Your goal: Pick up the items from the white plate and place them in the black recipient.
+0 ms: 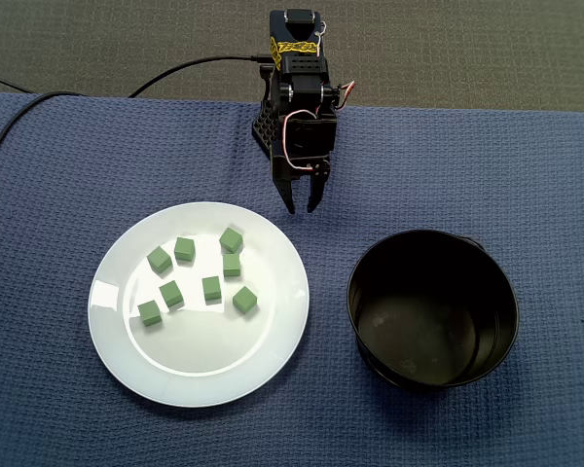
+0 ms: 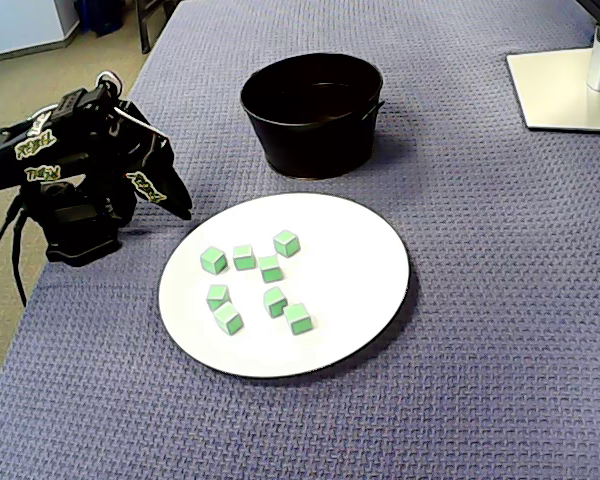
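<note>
From my remote station I saw the arm folded at the far edge of the worktop, which was covered by a blue woven cloth. In the fixed view from above, its fingers pointed down the picture toward the gap between plate and bowl. The tips were slightly apart with nothing between them, clear of the plate. The white plate lay on the left in that view. It carried eight green cubes grouped a little above its middle, none touching another as far as I could make out. The cubes had no long axis of their own. Each was turned at its own angle, and the group spread wider across the picture than up and down. The black recipient, a round, deep bowl standing upright with its mouth up, sat just beside the plate on the right, apart from it. In the other fixed view, a white monitor foot stood well apart at the upper right corner.
</note>
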Controlling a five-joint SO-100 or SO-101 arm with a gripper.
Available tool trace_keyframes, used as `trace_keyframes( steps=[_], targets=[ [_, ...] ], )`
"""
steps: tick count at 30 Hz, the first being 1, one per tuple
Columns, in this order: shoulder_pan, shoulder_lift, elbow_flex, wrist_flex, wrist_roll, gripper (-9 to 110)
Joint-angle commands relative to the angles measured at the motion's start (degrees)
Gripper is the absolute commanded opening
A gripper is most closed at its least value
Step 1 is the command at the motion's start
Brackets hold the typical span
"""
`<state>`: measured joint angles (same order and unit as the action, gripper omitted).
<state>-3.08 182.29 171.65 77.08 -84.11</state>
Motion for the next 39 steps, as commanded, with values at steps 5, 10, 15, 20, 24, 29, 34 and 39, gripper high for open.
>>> trace_keyframes(
  steps=[5,10,15,20,24,29,34,39],
  targets=[
    [0.2,-0.3,0.0,8.8,12.8,7],
    [0.2,-0.3,0.0,8.8,13.1,17],
    [1.8,-0.3,-0.4,7.6,12.7,21],
    [6.0,-2.5,-7.2,8.3,9.3,23],
    [8.8,-9.7,-18.1,13.0,10.2,23],
    [16.6,-21.7,-29.4,11.6,13.7,25],
    [25.3,-35.2,-33.2,-3.6,18.4,24],
    [29.9,-51.1,-39.8,-7.7,20.6,23]
  ],
)
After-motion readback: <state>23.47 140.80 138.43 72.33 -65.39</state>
